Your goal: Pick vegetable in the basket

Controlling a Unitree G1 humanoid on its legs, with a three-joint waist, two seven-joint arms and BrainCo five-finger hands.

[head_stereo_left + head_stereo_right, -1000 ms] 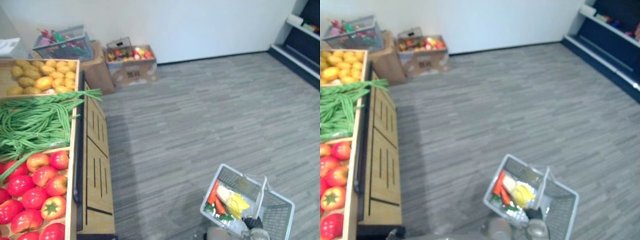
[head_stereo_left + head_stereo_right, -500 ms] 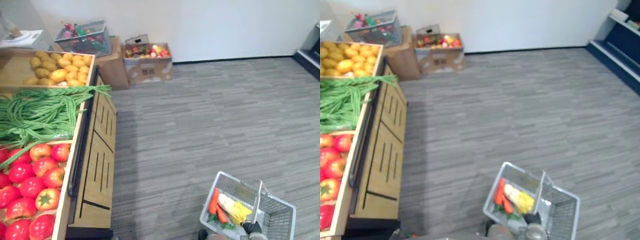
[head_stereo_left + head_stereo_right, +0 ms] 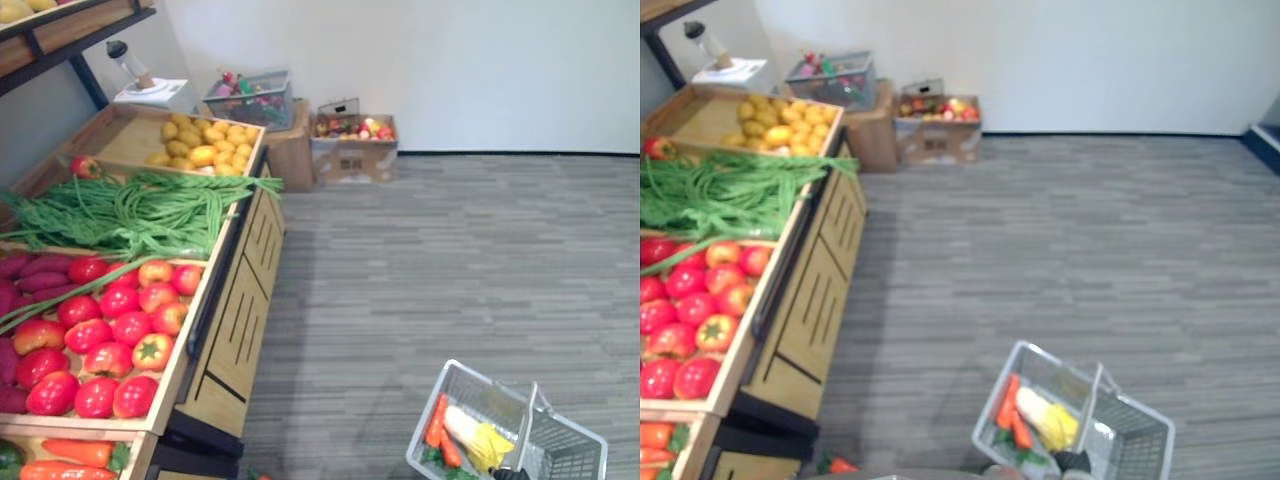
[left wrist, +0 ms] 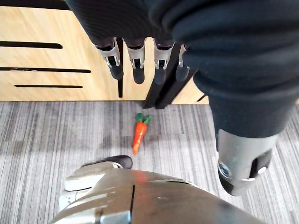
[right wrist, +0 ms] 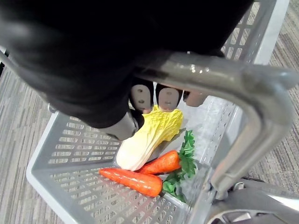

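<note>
Down by the robot's right side hangs a grey plastic basket (image 3: 1130, 440). The right hand (image 5: 141, 96) has its fingers curled tight round the metal handle (image 5: 210, 79), which stands up over the basket's middle. Inside lie a pale yellow napa cabbage (image 5: 147, 140) and two carrots with green tops, one (image 5: 133, 181) flat on the mesh floor and the other (image 5: 161, 164) just beside it, touching the base of the cabbage. All three sit at one end; the other end of the basket is bare mesh.

The left hand (image 4: 136, 58) hangs beside the wooden produce stand (image 3: 235, 330) with its fingers straight and slightly apart, holding nothing. Below it a loose carrot (image 4: 139, 133) lies on the grey plank floor (image 3: 450, 260), near the foot of the stand and well apart from the basket.

The stand's trays hold produce. Potatoes (image 3: 205, 145) fill part of the far one, with a heap of green beans (image 3: 130, 210) next to them, some trailing over the front edge. Nearer are red tomatoes (image 3: 110, 330), and more carrots (image 3: 75, 452) lie in the lowest tray.

Against the white wall sits a cardboard box (image 3: 355, 155) of mixed produce, with a second basket (image 3: 250, 98) set on another box next to it.
</note>
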